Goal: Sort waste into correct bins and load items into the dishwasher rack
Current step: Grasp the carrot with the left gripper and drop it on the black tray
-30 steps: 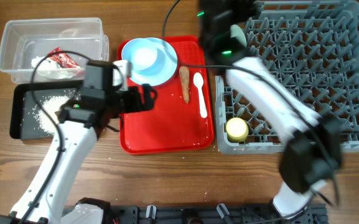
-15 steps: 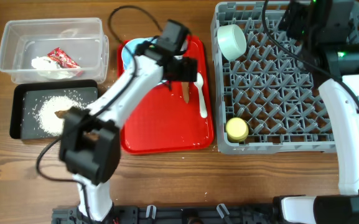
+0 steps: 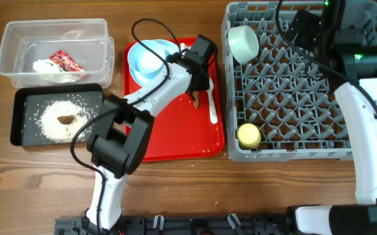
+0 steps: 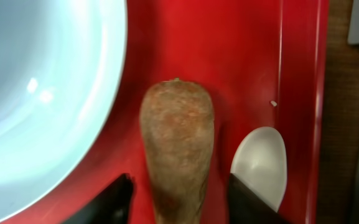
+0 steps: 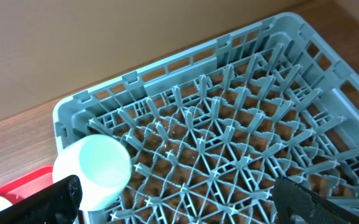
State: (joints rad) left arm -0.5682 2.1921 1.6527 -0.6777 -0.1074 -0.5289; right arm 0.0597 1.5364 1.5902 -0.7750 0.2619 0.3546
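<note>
The orange-brown carrot-like stick (image 4: 178,143) lies on the red tray between the pale plate (image 4: 36,93) and the white spoon (image 4: 260,162). My left gripper (image 4: 179,182) straddles the stick's middle, open, with a thin gap on each side. From overhead the left gripper (image 3: 196,81) covers most of the stick (image 3: 194,100). A blue-green bowl (image 3: 144,61) sits on the plate. My right gripper (image 5: 185,205) hangs wide open and empty over the dishwasher rack (image 5: 241,143), with a second pale bowl (image 5: 101,168) lying on its side by the left finger.
A yellow cup (image 3: 249,135) stands in the rack's front left corner. The clear tub (image 3: 18,39) holds the red-and-white wrapper (image 3: 65,61) and tissue (image 3: 44,66). The black tray (image 3: 18,121) holds rice (image 3: 51,112) and a brown lump (image 3: 65,119). The red tray (image 3: 175,137) lies between bins and rack.
My left arm swung from the black tray to the red tray, and its jaws narrowed around the stick. My right arm drew back over the rack, leaving the pale bowl there.
</note>
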